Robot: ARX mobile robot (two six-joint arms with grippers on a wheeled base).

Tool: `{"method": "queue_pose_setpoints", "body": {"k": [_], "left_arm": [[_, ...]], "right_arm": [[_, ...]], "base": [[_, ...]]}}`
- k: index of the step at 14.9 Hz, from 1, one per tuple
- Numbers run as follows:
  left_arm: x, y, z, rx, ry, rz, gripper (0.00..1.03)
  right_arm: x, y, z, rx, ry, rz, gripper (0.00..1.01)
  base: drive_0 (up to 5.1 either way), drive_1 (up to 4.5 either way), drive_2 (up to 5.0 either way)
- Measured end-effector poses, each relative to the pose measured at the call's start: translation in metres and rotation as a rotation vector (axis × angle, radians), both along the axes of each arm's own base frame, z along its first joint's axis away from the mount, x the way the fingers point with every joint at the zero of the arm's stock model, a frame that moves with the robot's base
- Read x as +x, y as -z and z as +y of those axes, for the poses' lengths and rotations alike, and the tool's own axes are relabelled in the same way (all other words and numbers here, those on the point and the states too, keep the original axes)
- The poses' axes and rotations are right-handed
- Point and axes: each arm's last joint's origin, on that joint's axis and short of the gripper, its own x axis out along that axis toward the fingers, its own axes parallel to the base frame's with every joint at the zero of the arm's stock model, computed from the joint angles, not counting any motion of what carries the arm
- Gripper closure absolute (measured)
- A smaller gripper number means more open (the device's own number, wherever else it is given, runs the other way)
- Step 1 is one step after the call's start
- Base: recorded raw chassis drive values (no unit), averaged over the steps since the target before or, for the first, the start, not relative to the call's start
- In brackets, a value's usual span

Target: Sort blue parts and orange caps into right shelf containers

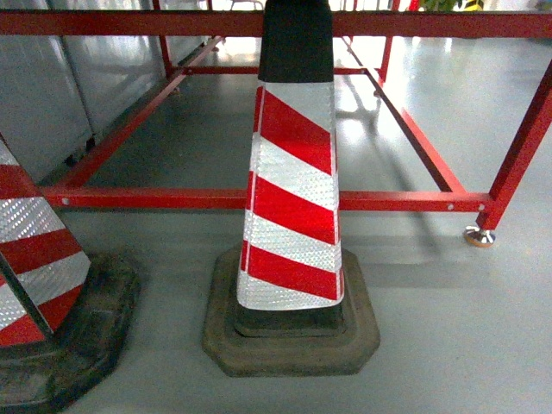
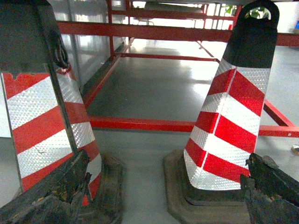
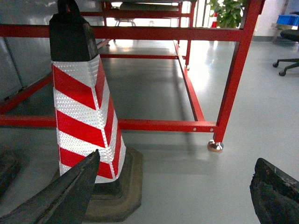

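Standing upright, cone (image 1: 293, 198) points up; left hand (image 2: 163, 196) and right hand (image 3: 175, 196) seemingly spread wide, holding nothing.

The grey floor (image 1: 448, 328) carried two red-and-white striped traffic cones (image 1: 293, 198) (image 1: 34, 276) on black bases, with the red metal frame (image 1: 259, 199) standing behind them.

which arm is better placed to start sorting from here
Right, marginally. The left gripper and right gripper are both open and empty; no parts, caps or crates show. The left faces two cones; the right has open floor beside the red frame.
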Motion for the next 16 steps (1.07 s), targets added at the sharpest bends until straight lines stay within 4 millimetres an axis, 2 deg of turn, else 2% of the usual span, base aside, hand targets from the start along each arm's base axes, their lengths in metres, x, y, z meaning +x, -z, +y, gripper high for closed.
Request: {"method": "queue_pose_setpoints", "body": {"k": [16], "left_arm": [[0.0,0.0,0.0,0.0,0.0,0.0,0.05]], "right_arm": [[0.0,0.0,0.0,0.0,0.0,0.0,0.03]], "base": [[0.0,0.0,0.0]]}}
